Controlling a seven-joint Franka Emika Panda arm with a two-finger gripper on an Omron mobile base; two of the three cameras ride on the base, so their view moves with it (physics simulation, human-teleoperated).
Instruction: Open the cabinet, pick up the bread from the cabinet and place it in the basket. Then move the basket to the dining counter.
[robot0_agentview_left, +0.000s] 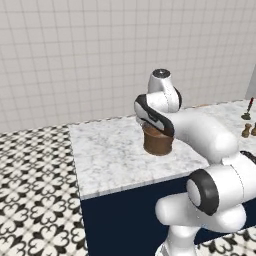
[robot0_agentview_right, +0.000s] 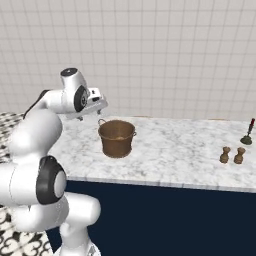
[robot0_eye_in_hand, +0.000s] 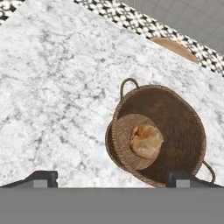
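The brown basket (robot0_agentview_right: 117, 139) stands upright on the marble top of the dining counter (robot0_agentview_right: 175, 150), near its left end. Looking down from the hand view, the tan bread (robot0_eye_in_hand: 146, 141) lies on the bottom of the basket (robot0_eye_in_hand: 175, 118). My gripper (robot0_agentview_right: 96, 108) hovers just above and left of the basket rim, open, with nothing between its fingers. Its two fingertips (robot0_eye_in_hand: 42, 177) stand wide apart in the hand view, over the counter (robot0_eye_in_hand: 52, 87) and the basket's near rim. In the left base view my arm covers the top of the basket (robot0_agentview_left: 158, 144). The cabinet is out of view.
Two small brown mills (robot0_agentview_right: 225, 155) and a dark stand with a red top (robot0_agentview_right: 247, 132) sit toward the counter's right end. The counter's left edge (robot0_agentview_left: 75, 160) drops to patterned floor tiles (robot0_agentview_left: 35, 190). A tiled wall stands behind. A round tan disc (robot0_eye_in_hand: 175, 47) lies beyond the far edge.
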